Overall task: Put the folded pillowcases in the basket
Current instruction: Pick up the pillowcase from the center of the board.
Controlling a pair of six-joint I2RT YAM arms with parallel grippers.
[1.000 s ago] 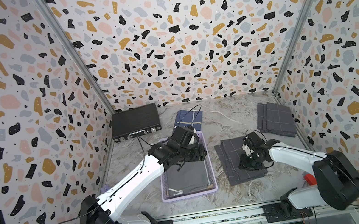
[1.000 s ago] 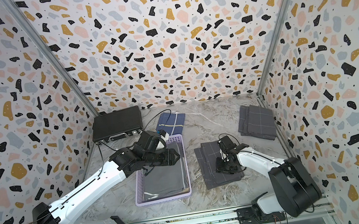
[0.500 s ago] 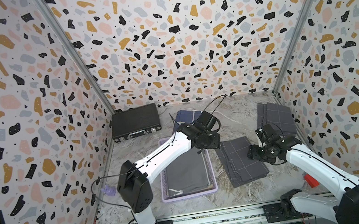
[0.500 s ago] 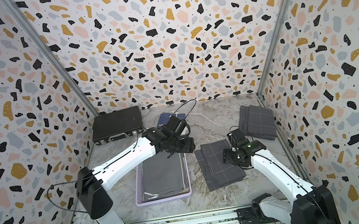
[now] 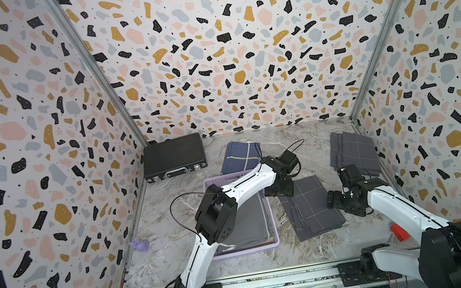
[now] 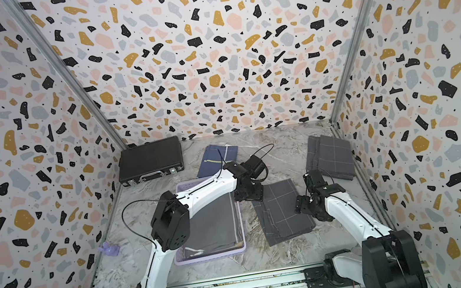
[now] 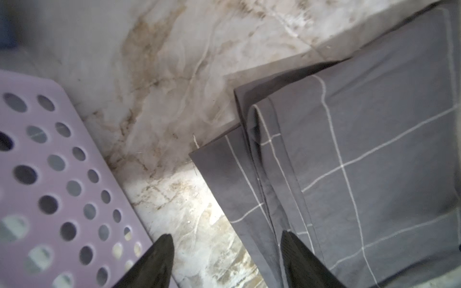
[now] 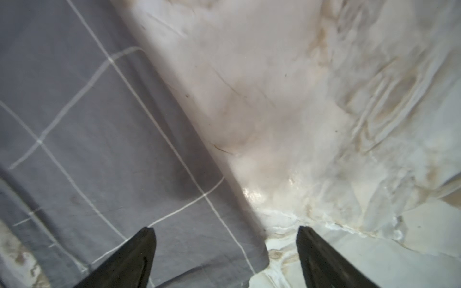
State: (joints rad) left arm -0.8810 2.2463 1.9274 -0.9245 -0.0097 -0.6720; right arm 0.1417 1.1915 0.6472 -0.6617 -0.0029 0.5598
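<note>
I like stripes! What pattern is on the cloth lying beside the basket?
Grey with thin white grid lines, a windowpane check on the folded pillowcase; clearest in the left wrist view.

Marbled tabletop [image 5: 235, 268], bearing lilac basket [image 5: 246, 249], black case [image 5: 173, 156], navy cloth [image 5: 238, 156], two grey checked pillowcases [image 5: 310, 207] [image 5: 354, 151], small purple object [image 5: 139, 245].

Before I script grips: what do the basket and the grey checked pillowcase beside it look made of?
Basket: apparently matte lilac moulded plastic, with round punched holes in a stiff wall. Pillowcase: seemingly thin, matte woven fabric, judging by soft layered folds and creases.
</note>
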